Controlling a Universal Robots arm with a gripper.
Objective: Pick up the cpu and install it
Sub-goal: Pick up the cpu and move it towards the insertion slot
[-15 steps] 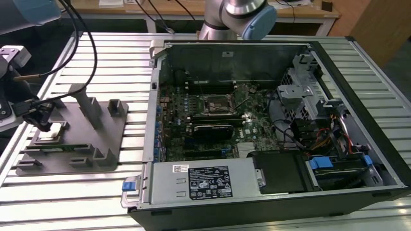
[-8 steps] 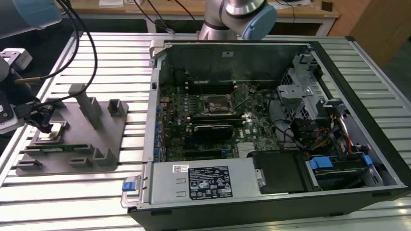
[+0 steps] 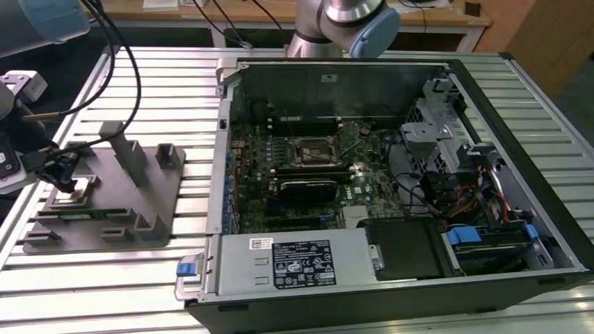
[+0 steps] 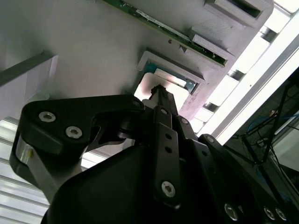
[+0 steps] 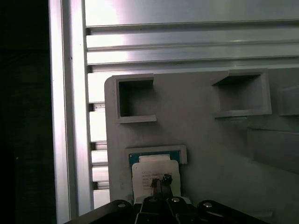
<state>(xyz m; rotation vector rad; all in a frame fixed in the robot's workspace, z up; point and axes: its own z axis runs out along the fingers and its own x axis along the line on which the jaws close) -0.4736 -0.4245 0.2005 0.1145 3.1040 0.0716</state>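
Gripper (image 5: 161,180) positioned directly above cpu (image 5: 150,169) seated in grey fixture (image 5: 210,135) pocket; jaws closed, empty.

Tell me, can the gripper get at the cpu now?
Probably yes. The gripper hangs right over the cpu, which lies in an open pocket of the fixture, with nothing between them.

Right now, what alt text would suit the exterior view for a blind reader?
At the exterior view's left, the arm's jaws hang over the cpu in a grey fixture; an open computer case lies to the view's right.
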